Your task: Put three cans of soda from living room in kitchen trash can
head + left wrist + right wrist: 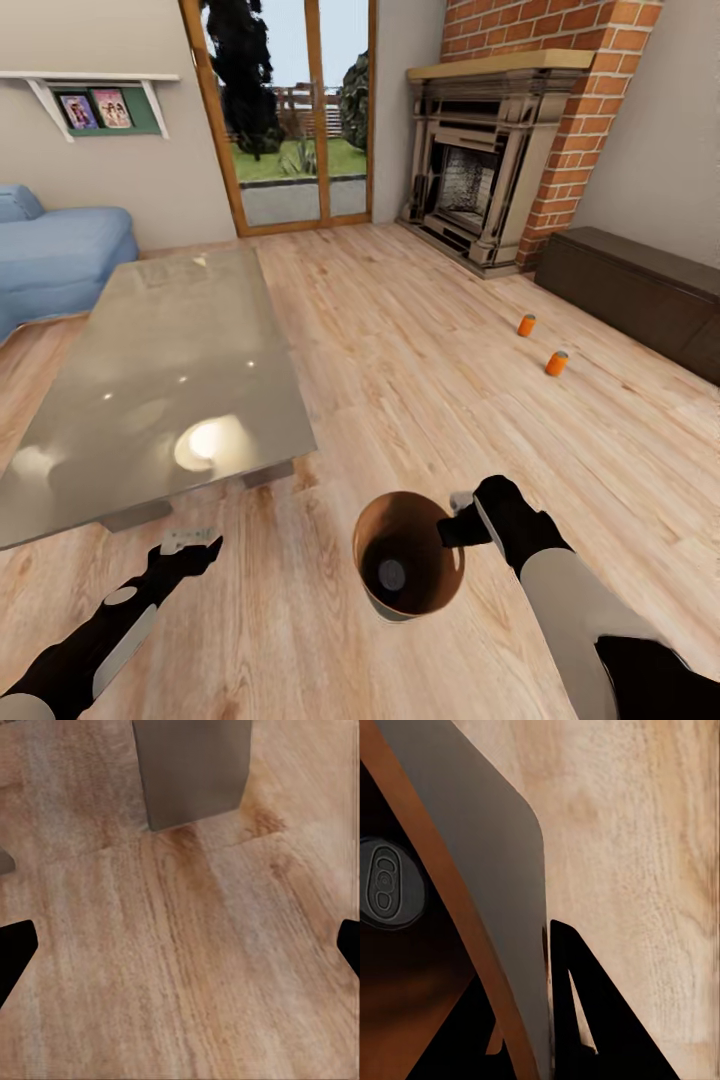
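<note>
The right hand [462,522] is clamped on the rim of the trash can [372,520], one finger inside the coppery wall and one outside against the pale grey shell, as the right wrist view shows [521,1020]. The can hangs just to the inner side of that hand, above the wood plank floor [420,330]. At its bottom lies one soda can [391,575], its grey top with the pull tab facing up [386,885]; its body colour cannot be told.

The left hand [190,541] hovers low over the floor with its fingers spread apart; their dark tips [15,945] sit at opposite edges of the left wrist view with bare planks between. Just ahead of this hand stands a grey leg [195,769] of the low counter [160,380].

Well ahead of the right hand and off to its outer side, two orange soda cans [527,325] [557,363] stand on the floor near each other, close to a dark low cabinet [640,290] and the brick fireplace [500,150].
</note>
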